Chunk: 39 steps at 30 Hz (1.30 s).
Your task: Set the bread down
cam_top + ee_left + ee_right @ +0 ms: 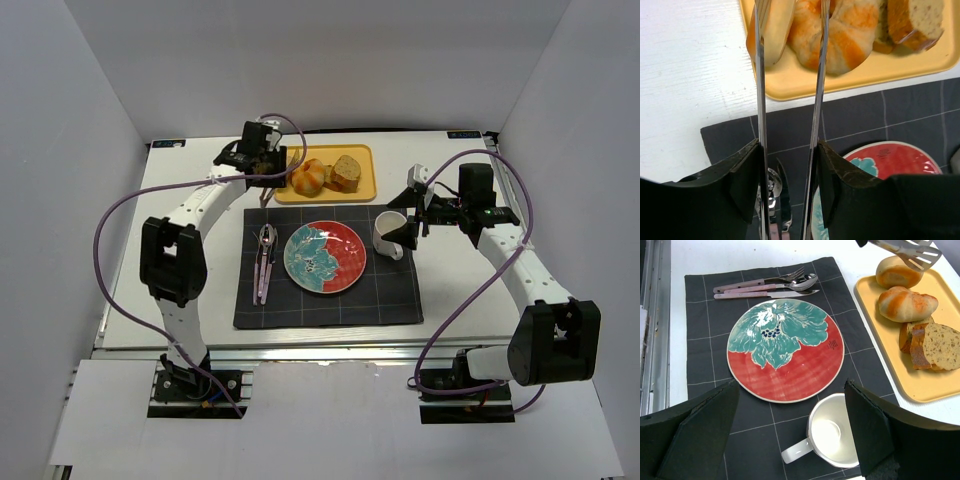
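my left hand (788,157) is clenched on a pair of metal tongs (758,75), one finger pressed against each blade. the blades run out ahead of it with a gap between them. their tips reach over the left end of the yellow tray (805,87), which sits on the white bench (685,75) just past the dark mat (705,305).

the bread is all on that tray: a pale round roll (777,30) at the left end, a striped orange roll (850,35) just beside it, and brown slices (917,17) further right. the blades straddle the place where the two rolls meet; i cannot tell whether they touch either one.

my right hand (790,387) is released, fingers spread wide, hanging above the white mug (832,432). the mug stands on the mat just beside the red and teal plate (785,347), and the cutlery (765,285) lies on the plate's other side.
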Motion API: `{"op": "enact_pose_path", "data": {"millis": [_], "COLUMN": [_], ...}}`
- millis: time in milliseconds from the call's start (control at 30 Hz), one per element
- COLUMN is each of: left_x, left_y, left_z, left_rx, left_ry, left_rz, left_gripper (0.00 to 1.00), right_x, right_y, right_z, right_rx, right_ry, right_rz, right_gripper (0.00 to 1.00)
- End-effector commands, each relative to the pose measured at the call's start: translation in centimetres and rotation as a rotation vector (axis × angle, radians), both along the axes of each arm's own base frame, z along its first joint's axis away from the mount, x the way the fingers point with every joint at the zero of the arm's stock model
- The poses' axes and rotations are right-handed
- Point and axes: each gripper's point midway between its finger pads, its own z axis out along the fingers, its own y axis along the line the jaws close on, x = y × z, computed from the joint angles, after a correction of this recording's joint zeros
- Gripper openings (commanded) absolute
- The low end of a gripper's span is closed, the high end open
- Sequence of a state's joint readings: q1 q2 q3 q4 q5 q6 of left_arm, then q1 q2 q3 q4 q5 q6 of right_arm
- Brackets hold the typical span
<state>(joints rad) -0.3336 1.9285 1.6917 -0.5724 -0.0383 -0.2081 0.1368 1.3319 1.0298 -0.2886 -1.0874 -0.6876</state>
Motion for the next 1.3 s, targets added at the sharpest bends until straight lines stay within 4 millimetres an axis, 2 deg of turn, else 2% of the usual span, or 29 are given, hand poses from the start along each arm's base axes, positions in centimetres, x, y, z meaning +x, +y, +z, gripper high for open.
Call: {"op": "enact_pose_path", "data": {"millis": [0,200,300,533,867,1133,1267], "left_x": [0.3,0.1,0.2,-0.1,-0.8,-1.2,-1.3], "left_y": [0.8,1.8,1.7,1.1,1.5,2.1,2.4], "left_z": [1.8,1.0,1.0,0.8,0.1,-1.4,-1.5], "left_rx": [0.088,0.192,0.213,0.213,0.228,0.256,0.273], "left_ry": [-0.040,-0.033,-0.041,-0.042,-0.017,0.014,0.016], "left_rz": [-0.009,0.019,0.019,0.002,0.010,0.022,0.028], "left_gripper": [0.56,0.57,0.57,0.57,0.56,0.50,0.44], "right_x": [-0.5,-0.4,-0.4,-0.5,-0.7,-0.8,-0.9], "right_y": [0.0,0.0,-0.1,-0.1,0.0,0.0,0.0], "right_z": [0.6,0.7,0.8,0.8,0.9,1.0,1.0], "right_rx": [0.021,0.027,0.030,0.033,0.038,0.041,0.042], "right_ry": [-0.019,-0.009,-0.011,-0.004,-0.004,-0.005,-0.004], "right_rz": [0.017,0.018,0.018,0.020,0.024,0.029,0.028], "right_gripper": [0.89,0.89,0.89,0.90,0.89,0.89,0.89]}}
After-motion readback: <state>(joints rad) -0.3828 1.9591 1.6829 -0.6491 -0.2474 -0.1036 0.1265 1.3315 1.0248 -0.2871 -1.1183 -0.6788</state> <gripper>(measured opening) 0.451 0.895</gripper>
